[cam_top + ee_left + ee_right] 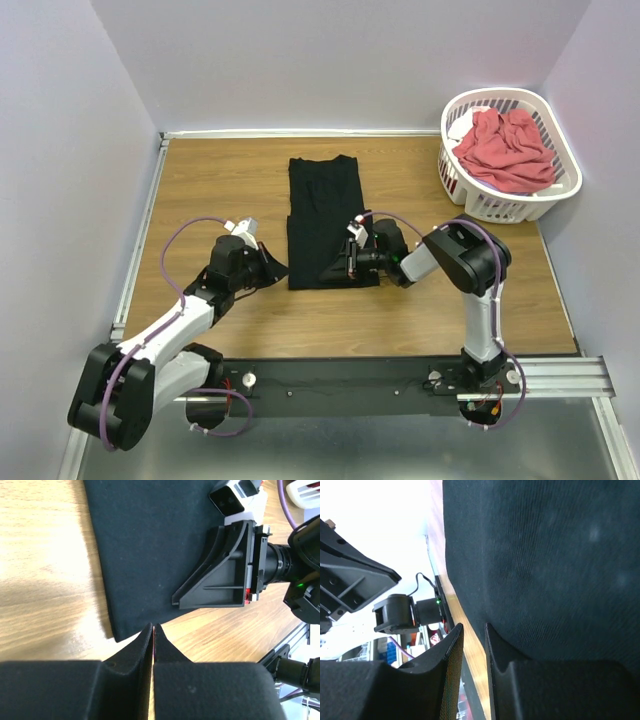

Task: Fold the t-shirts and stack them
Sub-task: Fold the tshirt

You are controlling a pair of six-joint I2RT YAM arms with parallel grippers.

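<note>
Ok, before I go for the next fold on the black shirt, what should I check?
1. Black t-shirt lying flat as a long strip: ok.
2. Left gripper on the near hem: not ok; jaws closed above the table by the shirt's left edge.
3. Right gripper gripping the hem: not ok; jaws slightly apart, only table showing between them.
4. Grippers apart from each other in the top view: ok.
5. Coral-red t-shirt bunched in the basket, out of the way: ok.

A lab test cell: bare white walls boxing in a wooden table.
</note>
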